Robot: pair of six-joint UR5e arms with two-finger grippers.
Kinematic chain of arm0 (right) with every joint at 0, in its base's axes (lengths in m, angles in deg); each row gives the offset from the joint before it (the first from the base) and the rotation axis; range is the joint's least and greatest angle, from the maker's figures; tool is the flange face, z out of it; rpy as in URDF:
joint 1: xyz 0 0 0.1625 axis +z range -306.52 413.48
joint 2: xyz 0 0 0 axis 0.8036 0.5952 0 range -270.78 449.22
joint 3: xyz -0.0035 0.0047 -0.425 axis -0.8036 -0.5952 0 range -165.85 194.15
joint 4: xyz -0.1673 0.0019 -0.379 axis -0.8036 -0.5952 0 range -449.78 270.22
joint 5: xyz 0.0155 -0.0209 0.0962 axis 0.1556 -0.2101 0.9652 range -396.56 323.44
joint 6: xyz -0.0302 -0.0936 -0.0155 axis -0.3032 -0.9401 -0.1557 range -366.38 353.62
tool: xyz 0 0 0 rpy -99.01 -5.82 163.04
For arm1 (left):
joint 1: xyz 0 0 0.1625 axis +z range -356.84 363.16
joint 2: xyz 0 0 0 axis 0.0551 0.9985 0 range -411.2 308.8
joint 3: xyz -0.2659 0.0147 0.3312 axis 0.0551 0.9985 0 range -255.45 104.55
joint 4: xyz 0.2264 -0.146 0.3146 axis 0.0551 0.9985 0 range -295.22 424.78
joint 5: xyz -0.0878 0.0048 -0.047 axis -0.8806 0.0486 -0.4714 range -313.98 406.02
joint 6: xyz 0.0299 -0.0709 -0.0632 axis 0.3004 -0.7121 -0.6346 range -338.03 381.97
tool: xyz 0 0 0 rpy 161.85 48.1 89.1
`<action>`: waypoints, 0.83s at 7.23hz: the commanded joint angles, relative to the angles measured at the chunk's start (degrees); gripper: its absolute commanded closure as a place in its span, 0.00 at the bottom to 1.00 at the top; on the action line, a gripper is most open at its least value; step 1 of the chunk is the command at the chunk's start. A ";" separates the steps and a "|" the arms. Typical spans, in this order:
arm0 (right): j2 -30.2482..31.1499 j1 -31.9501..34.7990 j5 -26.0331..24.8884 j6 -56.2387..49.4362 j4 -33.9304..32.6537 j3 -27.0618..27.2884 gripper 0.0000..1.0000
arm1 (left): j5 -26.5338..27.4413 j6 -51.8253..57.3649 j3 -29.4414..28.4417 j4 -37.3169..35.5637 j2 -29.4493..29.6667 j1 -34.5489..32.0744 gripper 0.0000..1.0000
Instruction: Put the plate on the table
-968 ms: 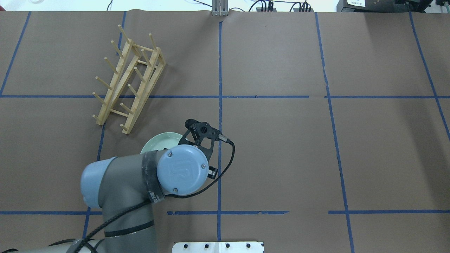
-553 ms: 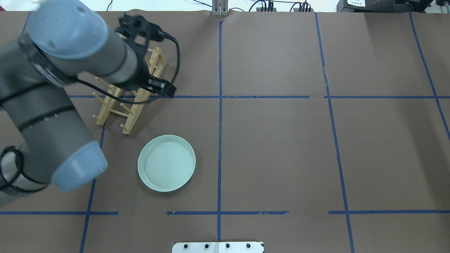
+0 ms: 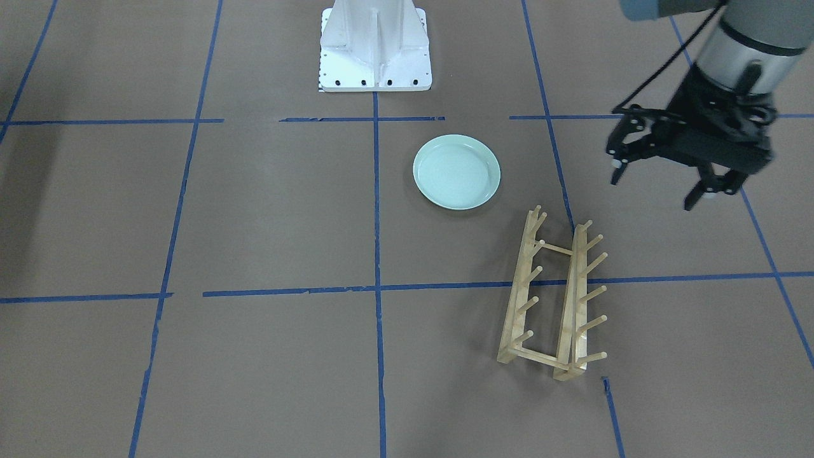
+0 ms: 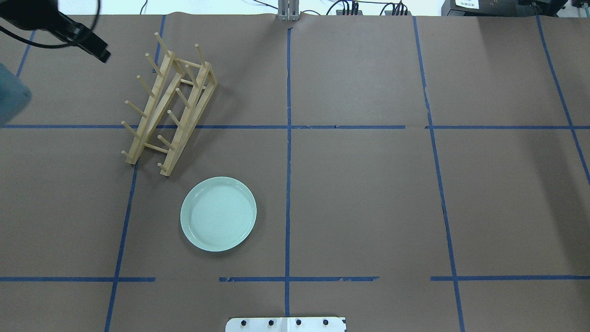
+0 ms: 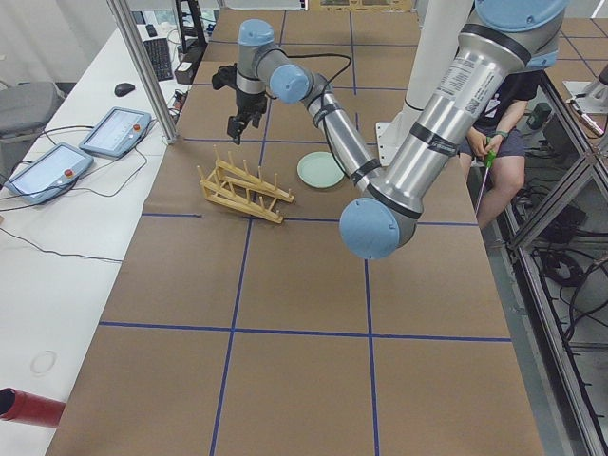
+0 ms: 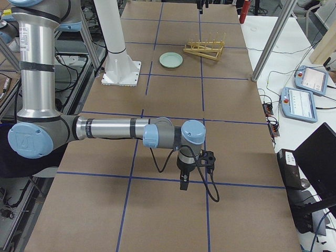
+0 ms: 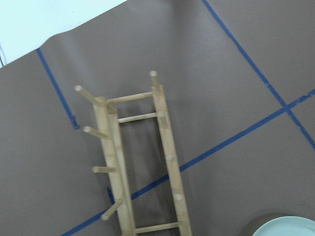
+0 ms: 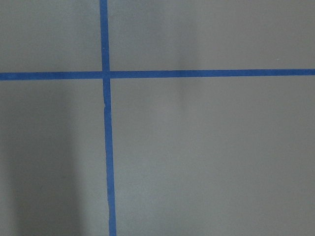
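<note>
Plate point(image 4: 218, 214) lies flat, rim up, on the table point(image 4: 368, 184), in the grid cell just to the robot's left of the centre tape line and on the side nearer the white robot base point(image 3: 375, 51). Nothing touches it, so placement looks done. The left gripper point(image 3: 658, 184) hangs empty with its jaws wide apart, high over the table's left side, beyond the wooden peg rack point(image 4: 190, 121) and well apart from the plate. The right gripper point(image 6: 182, 181) sits well above bare paper at the opposite end. It shows only in the side view, so I cannot tell how its jaws stand. The main risk I see is the left arm's way home. A low sweep of wrist or elbow could catch the upright pegs. The rack looks light, and its near end sits close to the plate's rim, so a knocked rack could shove the glossy plate across the paper. A direct brush from the elbow could do the same. Open room is generous: the cells to the robot's right of the centre line are bare paper, and the plate is well in from every table edge. On the operators' side, an aluminium post point(image 5: 142, 71) stands at the table edge.
</note>
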 commanded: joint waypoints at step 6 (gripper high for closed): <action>0.00 0.07 0.00 0.06 0.00 0.00 0.00 | -9.85 24.89 -13.37 1.91 -30.27 -24.94 0.00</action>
